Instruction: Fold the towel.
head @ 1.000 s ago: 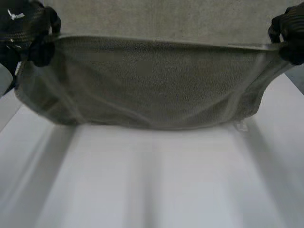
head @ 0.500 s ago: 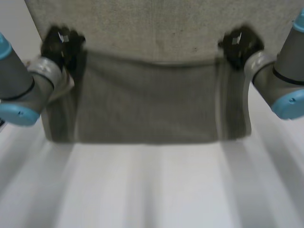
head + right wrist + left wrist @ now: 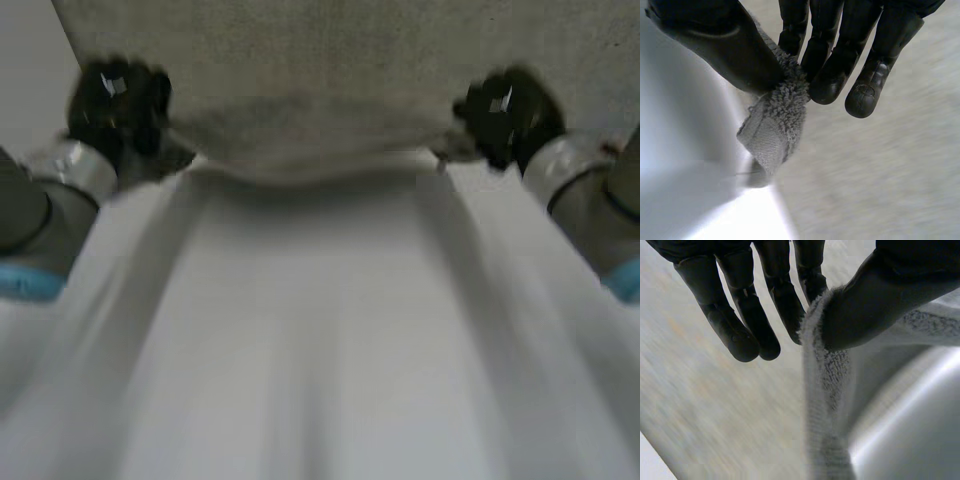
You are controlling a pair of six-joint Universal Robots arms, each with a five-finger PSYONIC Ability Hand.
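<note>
Grey towel (image 3: 320, 70) is pinched btw thumb & fingers: upper left by left hand (image 3: 115, 98), upper right by right hand (image 3: 505, 112).

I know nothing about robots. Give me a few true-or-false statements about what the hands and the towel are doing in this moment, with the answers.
1. The left hand and the right hand each pinch the towel between thumb and fingers. True.
2. The towel is bright red. False: it is a greyish beige.
3. The table is white. True.
4. The right hand lies flat and open on the towel's middle. False: it pinches a corner of the towel.
5. The two hands touch each other. False: in the head view they are well apart, at opposite ends of the towel's near edge.
</note>
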